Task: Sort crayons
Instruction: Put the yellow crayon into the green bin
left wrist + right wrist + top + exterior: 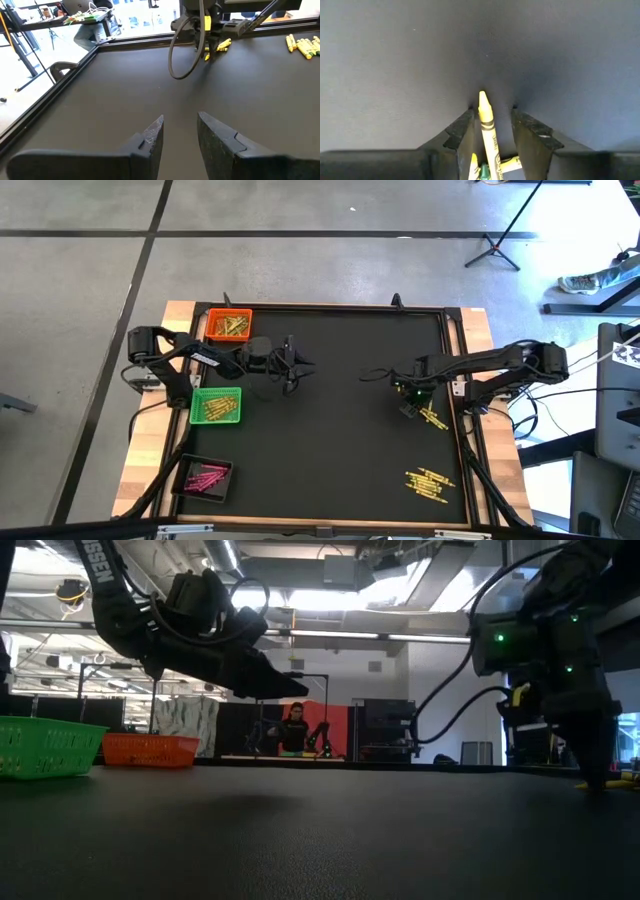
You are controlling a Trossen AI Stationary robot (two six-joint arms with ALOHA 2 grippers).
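1. Over the table, high view: I've got three trays down the left edge, all w/ crayons in them already. Orange tray [229, 324] holds gold-ish sticks, green tray [216, 405] holds yellow ones, black tray [203, 477] holds pink ones. Unsorted: one yellow cluster [430, 483] near the front right corner, a few more yellow crayons [434, 419] just beside my right gripper [409, 406]. Left gripper [291, 366] hangs over bare mat to the right of the orange and green trays, well apart from any crayon.

2. Low view: the left arm's tip is off the mat, nothing in it that I can see. Right arm is down at the far right, tip at the surface. Person in the room behind, not involved.

3. Left wrist view: my left fingers [152, 136] stand partly apart, gap empty, just black mat ahead. Far off, loose yellows by the other arm.

4. Right wrist view: right fingers [464, 131] down at the mat, partly apart, a yellow crayon [486, 120] lying in the gap between them. Can't tell if the pads actually pinch it yet, so I won't call it gripped.

5. My read: well along, pinks and golds look done, yellows remain in two patches on the right. Next one likely bound for the green tray.
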